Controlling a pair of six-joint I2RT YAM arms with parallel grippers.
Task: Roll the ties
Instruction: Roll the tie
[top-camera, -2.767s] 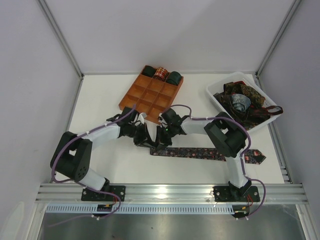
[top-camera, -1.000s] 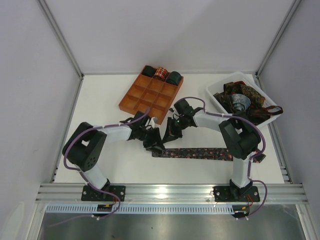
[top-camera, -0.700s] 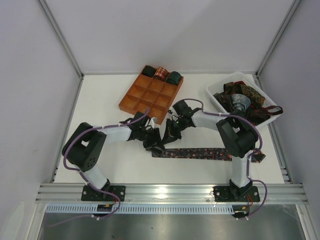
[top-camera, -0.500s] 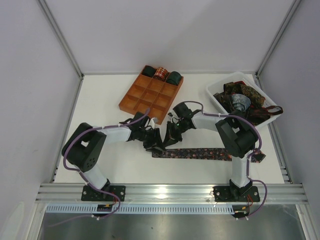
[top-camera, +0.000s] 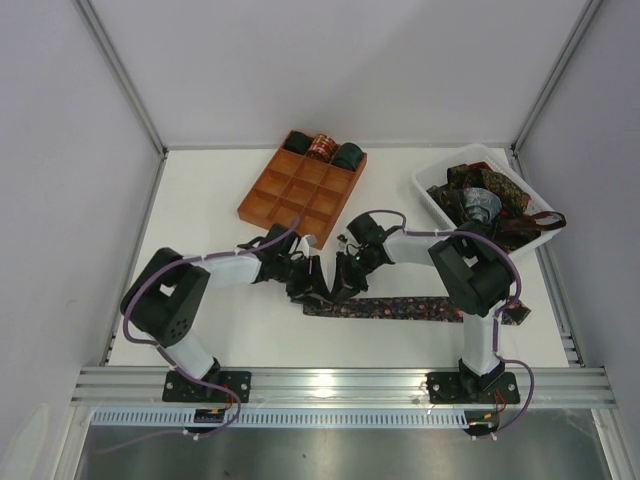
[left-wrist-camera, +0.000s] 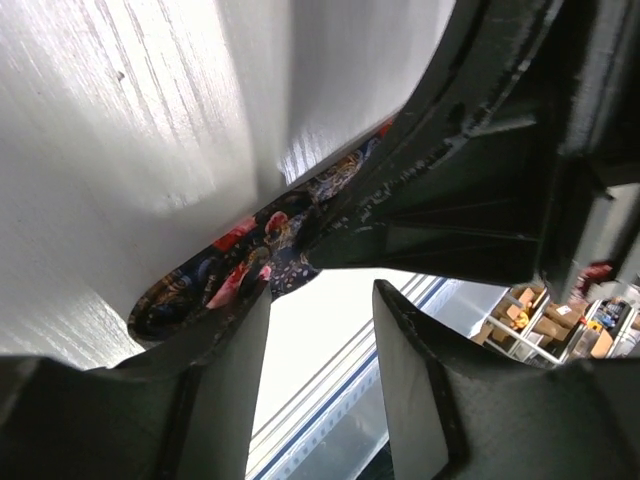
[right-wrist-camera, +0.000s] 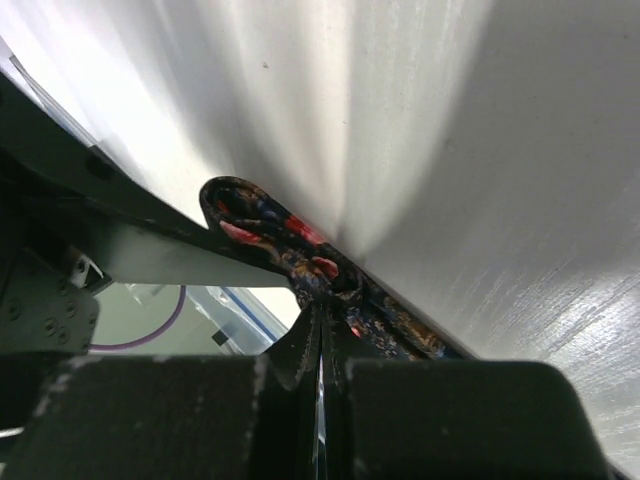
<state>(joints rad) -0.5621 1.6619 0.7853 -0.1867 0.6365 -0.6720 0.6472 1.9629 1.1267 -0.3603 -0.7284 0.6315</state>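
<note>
**Right gripper (top-camera: 342, 285) slid right to fold of tie (top-camera: 400, 307)**

Left gripper (left-wrist-camera: 320, 300) half open, empty, beside the fold. Right gripper pressed shut there; pinch unclear. Tie lies flat on the table (top-camera: 210, 210), part hidden behind the right arm (top-camera: 470, 285).

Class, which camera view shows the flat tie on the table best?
Top external: the tie lies stretched at full length across the table. Both wrist views show only its patterned end, close up.

tie (top-camera: 400, 307): printed cloth, matt | table (top-camera: 210, 210): smooth white, slight sheen | tray (top-camera: 290, 190): possibly wood, matt | bin (top-camera: 430, 207): glossy plastic
</note>
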